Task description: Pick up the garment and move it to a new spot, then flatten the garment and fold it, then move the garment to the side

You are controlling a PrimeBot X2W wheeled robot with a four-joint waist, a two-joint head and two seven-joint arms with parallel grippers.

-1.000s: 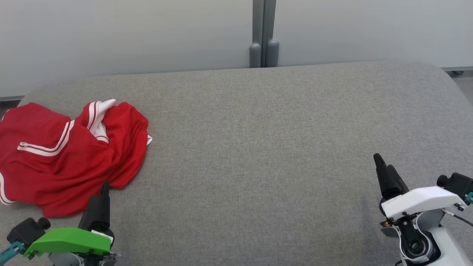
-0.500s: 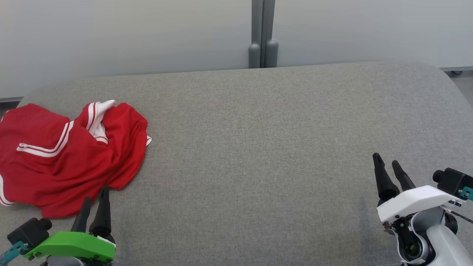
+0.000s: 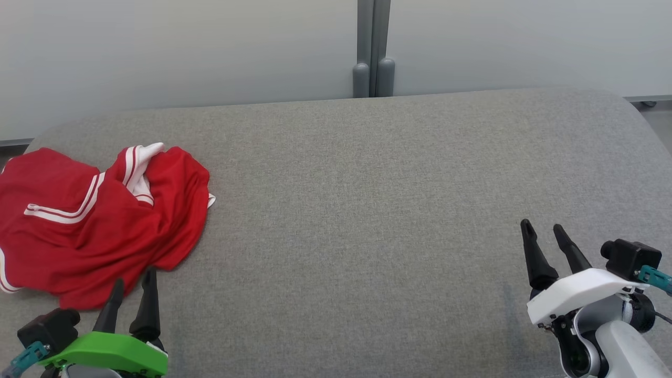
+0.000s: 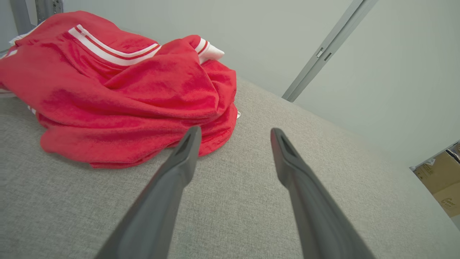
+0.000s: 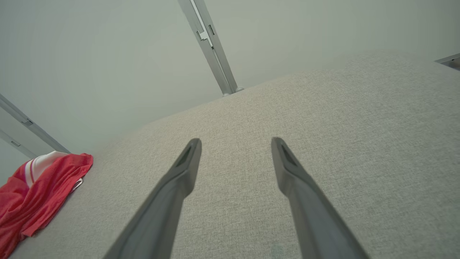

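The garment (image 3: 94, 226) is a crumpled red piece with white stripes, heaped at the left end of the grey padded table (image 3: 367, 199). In the left wrist view the garment (image 4: 118, 90) lies just beyond the fingertips, and in the right wrist view the garment (image 5: 32, 194) is far off at the lower left. My left gripper (image 3: 134, 281) is open at the heap's near edge, its tips (image 4: 233, 133) close to the cloth, holding nothing. My right gripper (image 3: 541, 227) stands open and empty over bare table at the right, as my right gripper (image 5: 235, 142) also shows from its wrist.
A pale wall with a grey vertical post (image 3: 373, 47) runs behind the table. The table's rounded right corner (image 3: 630, 105) drops to the floor. A cardboard box (image 4: 442, 176) sits beyond the table's edge in the left wrist view.
Both wrists have turned, so that each gripper's two fingers now show spread apart. The right gripper has drifted slightly left and down. The garment has not moved.
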